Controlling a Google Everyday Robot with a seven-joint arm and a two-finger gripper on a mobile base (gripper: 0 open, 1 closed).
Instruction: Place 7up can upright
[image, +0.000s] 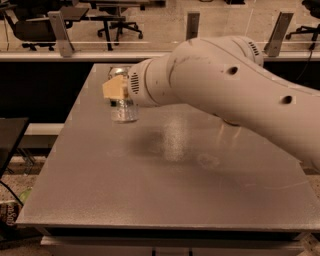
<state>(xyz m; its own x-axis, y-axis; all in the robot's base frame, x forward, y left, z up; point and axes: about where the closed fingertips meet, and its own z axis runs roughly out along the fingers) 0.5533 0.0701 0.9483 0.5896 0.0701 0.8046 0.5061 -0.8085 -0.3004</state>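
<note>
The 7up can (124, 111) is a silver-white can and stands about upright near the far left part of the grey table (165, 190). Its base is at or just above the tabletop. My gripper (118, 90) is at the end of the large white arm (225, 90) that reaches in from the right. Its tan fingers (113, 89) are closed around the can's upper half. The upper part of the can is largely hidden by the fingers and wrist.
The table's left edge lies close to the can. A black surface (9, 142) stands lower at the left. A ledge with metal posts (59, 34) and office chairs (112, 22) lie beyond the far edge.
</note>
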